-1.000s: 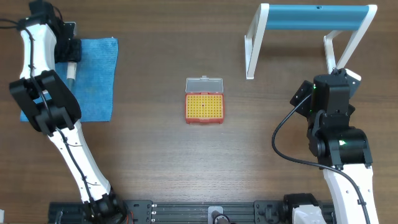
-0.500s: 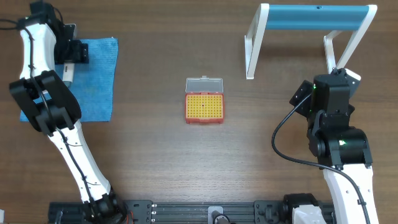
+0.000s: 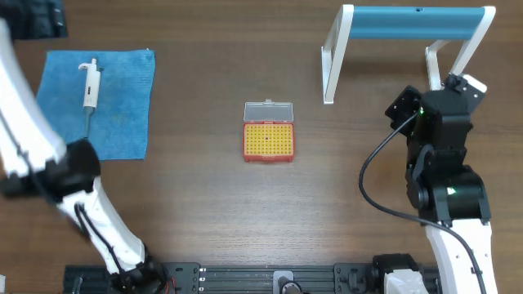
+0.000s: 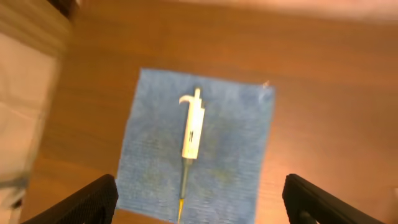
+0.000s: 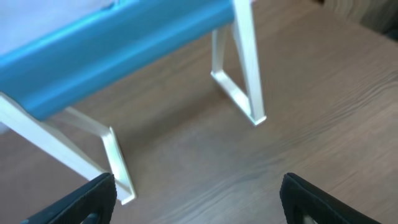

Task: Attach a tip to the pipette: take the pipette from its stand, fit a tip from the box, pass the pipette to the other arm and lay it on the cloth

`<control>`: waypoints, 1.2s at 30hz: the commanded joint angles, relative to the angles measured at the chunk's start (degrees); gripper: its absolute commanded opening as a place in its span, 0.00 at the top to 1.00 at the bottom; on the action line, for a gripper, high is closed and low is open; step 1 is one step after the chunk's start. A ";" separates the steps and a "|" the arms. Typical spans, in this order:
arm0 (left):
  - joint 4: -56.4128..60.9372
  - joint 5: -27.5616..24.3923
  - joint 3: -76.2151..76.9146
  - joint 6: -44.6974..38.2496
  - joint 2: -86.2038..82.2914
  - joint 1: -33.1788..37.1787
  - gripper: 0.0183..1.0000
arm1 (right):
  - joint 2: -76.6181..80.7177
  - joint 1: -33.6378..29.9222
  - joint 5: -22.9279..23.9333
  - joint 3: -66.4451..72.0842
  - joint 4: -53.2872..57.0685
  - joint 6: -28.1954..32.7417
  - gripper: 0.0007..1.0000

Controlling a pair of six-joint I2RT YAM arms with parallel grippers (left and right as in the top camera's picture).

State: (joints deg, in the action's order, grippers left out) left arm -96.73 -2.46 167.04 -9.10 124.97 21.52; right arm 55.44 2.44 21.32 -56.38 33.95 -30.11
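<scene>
The white pipette (image 3: 88, 86) lies flat on the blue cloth (image 3: 114, 114) at the table's far left, with its yellow tip (image 4: 181, 208) fitted. It is apart from both grippers. High above the cloth, my left gripper (image 4: 200, 186) is open, and the pipette (image 4: 192, 127) lies far below, between its fingers (image 4: 93, 199). My right gripper (image 5: 199, 186) is open and empty, raised over bare table in front of the blue-and-white stand (image 5: 112, 43). The stand (image 3: 409, 24) is at the back right. The orange tip box (image 3: 268, 140) sits mid-table with its lid open.
Bare wood surrounds the tip box. The stand's white legs (image 3: 328, 69) reach down to the table at the back right. The right arm's black cable (image 3: 368, 180) loops beside it. The table's left edge (image 4: 59, 74) runs close to the cloth.
My left gripper has let go of the pipette and risen away from the cloth. The pipette now lies free on it. The right wrist has shifted slightly.
</scene>
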 commanded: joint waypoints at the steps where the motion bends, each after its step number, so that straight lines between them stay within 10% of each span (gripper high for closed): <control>1: -0.61 -4.20 -0.81 4.63 -11.56 -0.55 0.14 | -6.16 0.39 5.11 -1.03 -0.26 8.26 0.14; 13: 1.22 -8.79 -50.99 3.80 -54.80 -1.73 0.14 | -37.42 0.39 5.25 4.83 11.28 18.84 0.14; 21: 29.70 -8.96 -86.93 18.29 -80.81 -1.70 0.14 | -54.75 0.39 7.85 10.73 13.33 20.13 0.14; 25: 36.57 -8.94 -99.67 30.67 -86.42 -1.70 0.14 | -54.62 0.35 8.04 10.40 16.26 20.13 0.14; 36: 33.90 -8.72 -117.24 31.34 -85.96 -1.70 0.14 | -54.60 0.35 8.04 10.40 28.94 20.13 0.14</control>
State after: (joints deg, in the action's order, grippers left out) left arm -62.87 -10.59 53.17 20.73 38.63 20.03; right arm 0.54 2.44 28.64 -46.17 60.01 -10.74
